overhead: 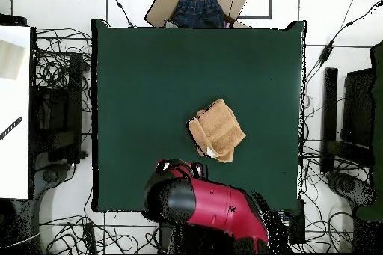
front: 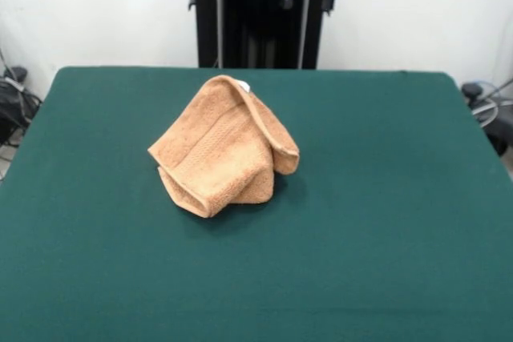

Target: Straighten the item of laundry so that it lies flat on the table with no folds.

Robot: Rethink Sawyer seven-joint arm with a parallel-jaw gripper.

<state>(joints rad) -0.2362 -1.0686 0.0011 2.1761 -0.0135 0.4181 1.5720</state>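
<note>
Lying crumpled: towel (front: 224, 150) on table (front: 385, 222)

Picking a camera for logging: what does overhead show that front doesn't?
Only overhead: the red and black robot arm over the table's bottom edge, an open cardboard box holding blue denim beyond the top edge, and tangled black cables on the floor. Only front: the black pedestal column and the towel's raised, tented fold. Both: the crumpled tan terry towel with its white label on the dark green felt table. Gripper is fully open.
</note>
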